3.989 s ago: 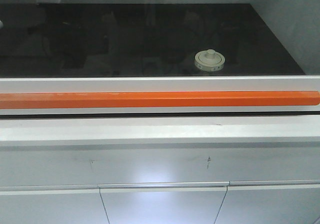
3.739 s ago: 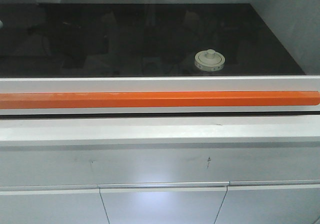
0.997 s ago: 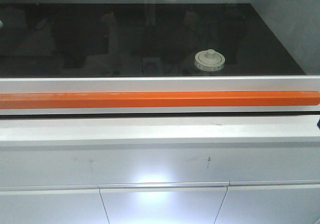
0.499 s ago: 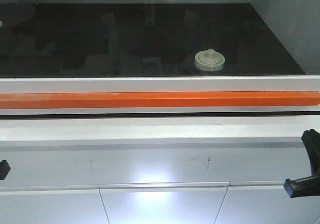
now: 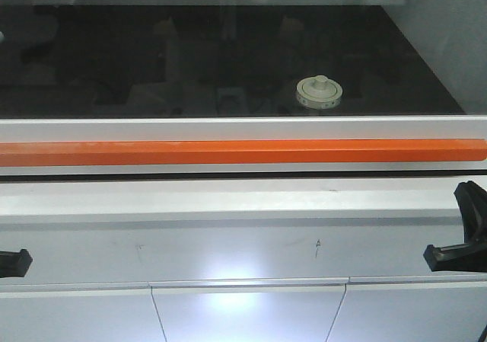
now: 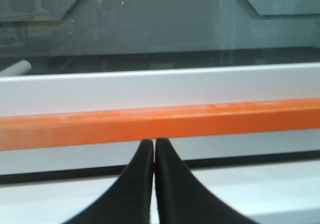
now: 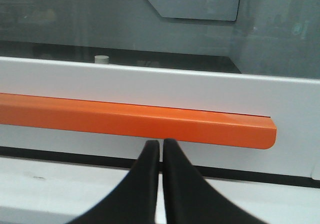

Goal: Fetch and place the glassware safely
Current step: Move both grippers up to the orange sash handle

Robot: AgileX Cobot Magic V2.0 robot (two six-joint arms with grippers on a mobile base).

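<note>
We see the glass jar standing on the black work surface behind the glass front of the enclosure, right of centre and near the front edge of that surface. It sits upright: its axis runs vertically, and the knob at the middle of the cream-white lid points straight up. The lid is round and wider than the jar is tall, so we can give it no sideways heading. Small dark marks ring the lid's rim. The clear body under the lid barely shows against the dark surface. Nothing touches the jar.

In front of it run a white frame, then a long orange bar lying level across the whole width, then a white ledge with cabinet fronts below.

Both arms are low, outside the enclosure and well apart from the jar. The left gripper shows only as a black tip at the left edge of the front view. From its wrist camera we see its two black fingers pressed together, holding nothing and pointing at the orange bar. The right gripper enters at the right edge of the front view, level with the ledge. Its wrist camera shows its fingers drawn together with only a thin slit between them, also empty and aimed at the bar near its right end. In that view a small pale round top pokes above the white frame. It may be the jar's knob, but we cannot be sure.
</note>
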